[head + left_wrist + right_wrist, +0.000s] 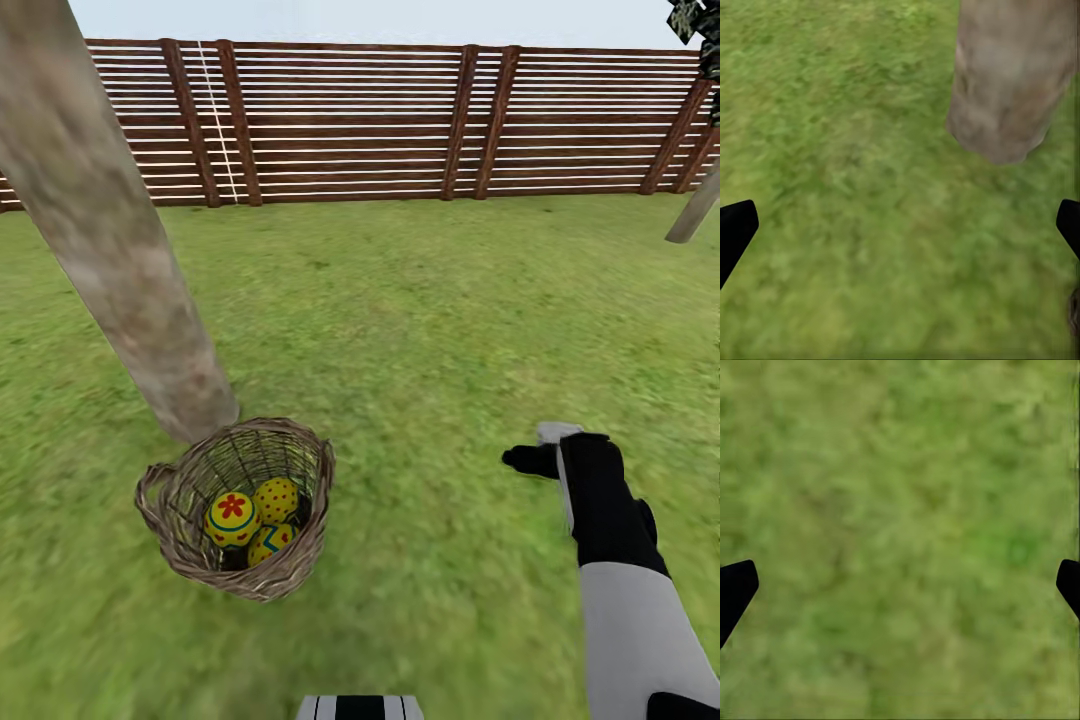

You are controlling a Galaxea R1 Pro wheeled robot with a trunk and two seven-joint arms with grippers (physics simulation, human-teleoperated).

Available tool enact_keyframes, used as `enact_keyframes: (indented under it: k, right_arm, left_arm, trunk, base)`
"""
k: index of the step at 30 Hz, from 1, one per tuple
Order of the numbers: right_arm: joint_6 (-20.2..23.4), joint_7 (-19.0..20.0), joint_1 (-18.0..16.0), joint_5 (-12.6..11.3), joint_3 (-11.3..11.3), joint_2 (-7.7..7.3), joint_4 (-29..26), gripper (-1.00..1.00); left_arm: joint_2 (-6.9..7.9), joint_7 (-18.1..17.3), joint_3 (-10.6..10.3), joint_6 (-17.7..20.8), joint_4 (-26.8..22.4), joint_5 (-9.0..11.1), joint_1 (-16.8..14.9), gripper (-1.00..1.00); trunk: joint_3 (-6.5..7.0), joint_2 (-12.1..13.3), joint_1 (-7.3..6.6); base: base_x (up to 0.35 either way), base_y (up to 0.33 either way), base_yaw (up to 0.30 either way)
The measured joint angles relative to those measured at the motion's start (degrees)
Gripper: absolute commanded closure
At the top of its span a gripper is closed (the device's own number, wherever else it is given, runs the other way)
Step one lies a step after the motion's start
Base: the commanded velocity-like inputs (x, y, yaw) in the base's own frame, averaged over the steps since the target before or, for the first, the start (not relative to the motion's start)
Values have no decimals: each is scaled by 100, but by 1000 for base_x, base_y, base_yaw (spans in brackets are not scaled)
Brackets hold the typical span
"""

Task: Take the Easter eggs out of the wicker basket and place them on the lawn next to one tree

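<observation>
Three yellow painted Easter eggs (pixel 250 518) sit in the woven brown wicker basket (pixel 300 560).
I see both grippers' (pixel 900 225) (pixel 900 585) fingers spread wide over green grass (pixel 420 330); probably no writing anywhere.

Bright flat daylight, faint shadows, blurry grass, soft wrist views

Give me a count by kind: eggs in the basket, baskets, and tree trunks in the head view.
Easter eggs in the basket: 3
Wicker basket: 1
Tree trunks: 2, the thick tree beside the basket and a thin trunk by the fence
Total: 6
</observation>
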Motion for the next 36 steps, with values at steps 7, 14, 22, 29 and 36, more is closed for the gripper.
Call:
enact_keyframes:
  k: [7, 14, 22, 29, 36]
  right_arm:
    - [-3, 131, 545, -192, 24, 10, -1801, -100]
    - [-3, 149, 635, -269, 2, 145, -2017, -100]
    - [-1, 150, 640, -305, 7, 209, -2025, -100]
    - [0, 150, 642, -319, 42, 228, -2013, -100]
    - [2, 149, 645, -311, 49, 272, -2012, -100]
  left_arm:
    - [3, -30, -1, 1, -1, 5, 2, -100]
    - [-9, -36, -1, 1, -1, 8, 1, -100]
    - [-25, -36, -8, 0, 1, 10, 2, -100]
    - [-27, -36, -10, 0, 2, 11, 2, -100]
    - [-32, -37, -10, 1, 1, 12, 1, -100]
  trunk:
    - [0, 0, 0]
    - [0, 0, 0]
    - [0, 0, 0]
    - [0, 0, 0]
    - [0, 0, 0]
  base:
    - [0, -51, 0]
    - [0, -3, 0]
    - [0, -136, 0]
    - [0, -277, 0]
    - [0, -285, 0]
